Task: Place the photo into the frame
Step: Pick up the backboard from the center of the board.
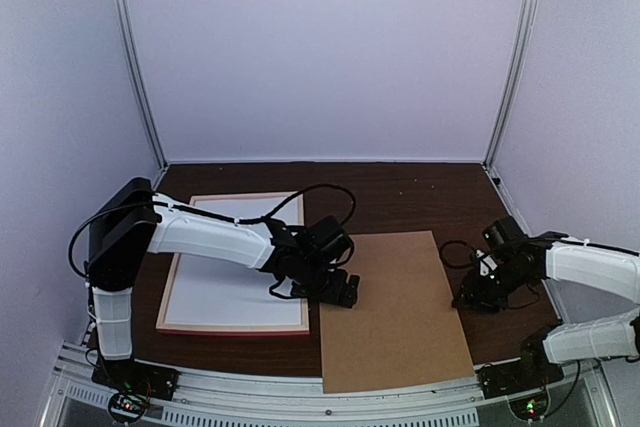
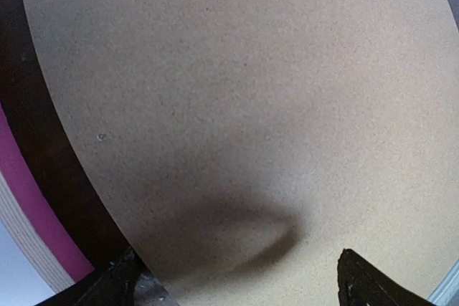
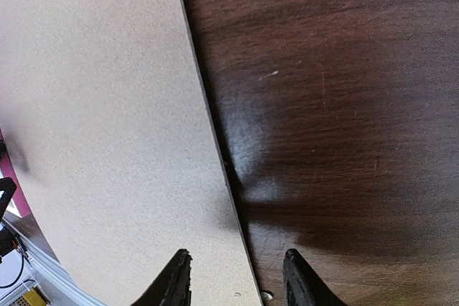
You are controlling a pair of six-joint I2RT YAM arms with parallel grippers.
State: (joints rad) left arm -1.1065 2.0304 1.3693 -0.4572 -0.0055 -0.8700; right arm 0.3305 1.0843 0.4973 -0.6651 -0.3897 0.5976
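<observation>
One frame (image 1: 232, 328) lies flat near the table's (image 1: 400, 197) left edge, open side up so a print could be dropped in. One white sheet (image 1: 235, 267) fills it. The photo shows its printed face in no view, and I cannot tell whether that sheet is the photo face down or something else. One brown board (image 1: 395, 307) lies just right of the frame, its near end overhanging the table's near edge, probably set aside to leave the frame open. There are two arms, one at each long side of the board. The left gripper (image 1: 338, 292) hangs over the board's left edge with jaws spread wide and nothing between them. The right gripper (image 3: 238, 281) sits low at the board's right edge, jaws about half parted with the edge running between the fingers, gripping nothing. That looks like a stance for steadying or lifting the board.
</observation>
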